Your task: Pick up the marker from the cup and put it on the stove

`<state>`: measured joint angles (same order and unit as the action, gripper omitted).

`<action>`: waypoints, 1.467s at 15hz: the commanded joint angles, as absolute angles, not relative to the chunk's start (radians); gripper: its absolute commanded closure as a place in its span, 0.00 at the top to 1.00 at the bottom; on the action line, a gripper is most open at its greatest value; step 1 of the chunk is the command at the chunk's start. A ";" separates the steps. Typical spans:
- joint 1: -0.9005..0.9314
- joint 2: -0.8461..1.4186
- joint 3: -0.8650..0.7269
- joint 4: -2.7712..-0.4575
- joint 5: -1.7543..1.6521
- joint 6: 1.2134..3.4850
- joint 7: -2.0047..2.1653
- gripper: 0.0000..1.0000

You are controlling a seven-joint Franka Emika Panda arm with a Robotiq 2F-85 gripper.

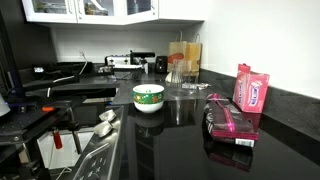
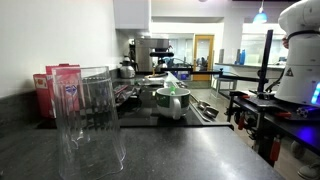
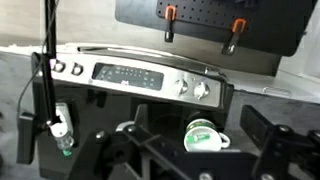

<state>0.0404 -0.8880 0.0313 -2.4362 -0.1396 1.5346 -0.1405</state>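
Gripper: the black two-finger Robotiq gripper [image 3: 150,150] hangs above the dark counter. Its jaws are spread wide with nothing between them, so it is released and empty.
Cup: the small, wide, white bowl-shaped cup with a green patterned band [image 3: 203,133] sits below the gripper. It lies off toward the right side of the wrist view, roughly midway between the jaws and clear of both.
Marker: the slim bright green marker [image 2: 170,84] is in the cup. In an exterior view a pale green end stands above the rim. From the wrist it cannot be made out.
Stove: the stainless steel stove with a knobbed control panel [image 3: 150,78] lies just beyond the cup from the gripper.
Step in hand: apparently the approach, with the grasp not yet made.
Doing it well:
- Shift sideways until the marker's exposed end sits midway between the jaws.
- Turn the wrist so the jaws close across the shaft.
- Descend only as far as the rim allows.
- Pinch the marker alone and lift straight up.
Risk: a finger catching the rim would likely tip or drag the light cup.
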 commanded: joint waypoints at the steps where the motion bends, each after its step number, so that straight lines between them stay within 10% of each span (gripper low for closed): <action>1: 0.092 -0.750 0.041 -2.424 -0.184 1.679 -0.175 1.00; 16: 0.136 0.079 0.113 -2.198 -0.378 1.969 -0.443 1.00; 22: 0.147 0.266 0.144 -2.095 -0.453 1.966 -0.459 0.76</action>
